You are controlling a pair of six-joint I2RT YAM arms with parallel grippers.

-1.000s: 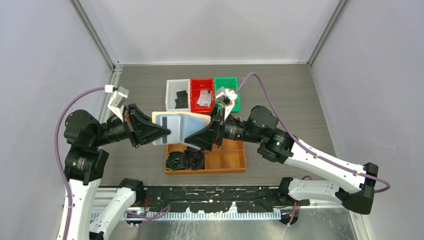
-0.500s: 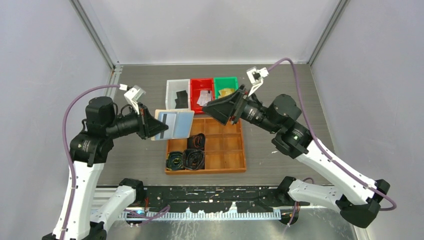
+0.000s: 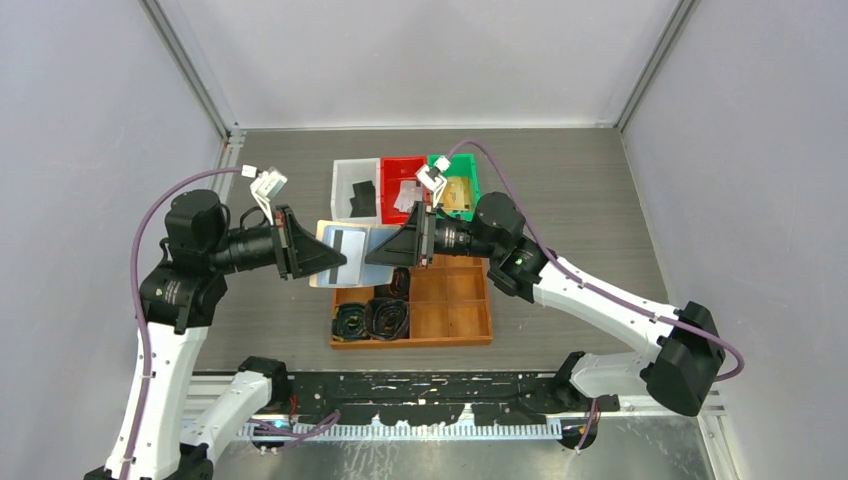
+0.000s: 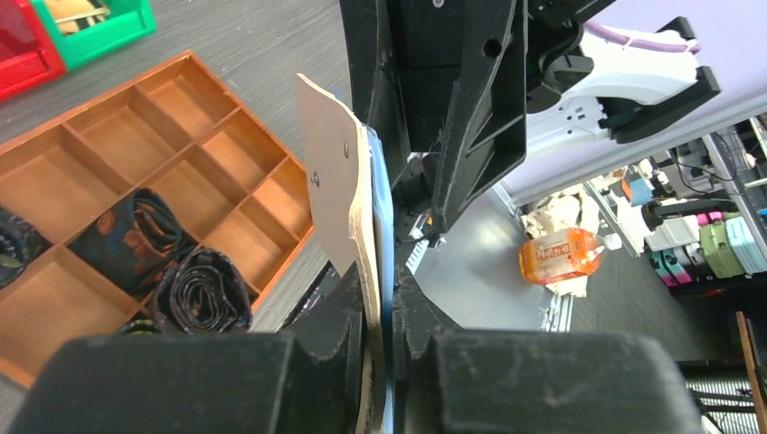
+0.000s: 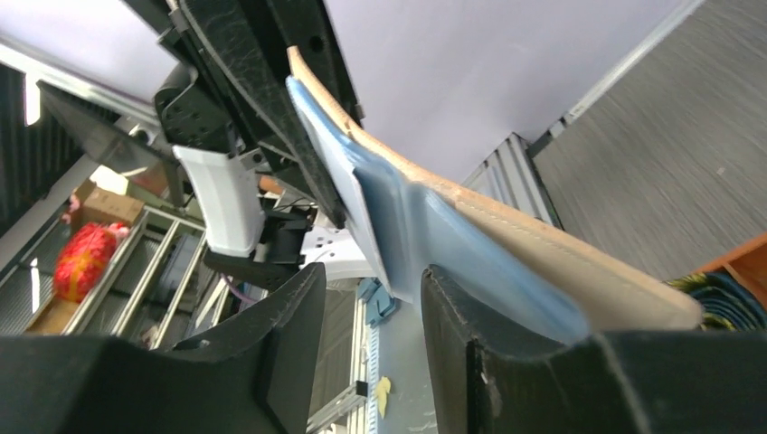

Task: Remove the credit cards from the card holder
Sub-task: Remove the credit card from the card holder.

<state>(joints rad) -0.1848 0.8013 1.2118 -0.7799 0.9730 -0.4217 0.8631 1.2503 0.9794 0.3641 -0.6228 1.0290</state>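
**Card holder held in the air between the two arms**

The left pincer (image 3: 336,262) is clamped on the left edge of the card holder (image 3: 357,275). It holds the holder clear of the tabletop (image 3: 560,200), above the far left corner of the wooden tray (image 3: 450,310). From above, the holder's pale blue inner face is turned upward, and a dark bar (image 3: 347,241) shows on it. In the left wrist view the pincer (image 4: 380,303) has its fingers (image 4: 330,330) pressed together on the tan cover and blue lining. The holder (image 4: 330,172) stands on edge, rising away from them.

The right pincer (image 3: 372,256) reaches in from the right and meets the right part of the holder. In the right wrist view its (image 5: 371,289) jaws stand apart. The blue inner edge of the holder (image 5: 452,226) dips into the gap, close against the right-hand finger. Whether it touches that finger I cannot tell.

Three bins sit side by side on the tabletop, just beyond the far edge of the tray:
- The white bin (image 3: 343,172), on the left, holds black credit cards (image 3: 362,198).
- The red bin (image 3: 390,168), in the middle, holds pale cards (image 3: 408,196).
- The green bin (image 3: 466,162), on the right, holds a gold card (image 3: 460,193).

Dark coiled belts (image 3: 372,318) fill the near left compartments of the tray.
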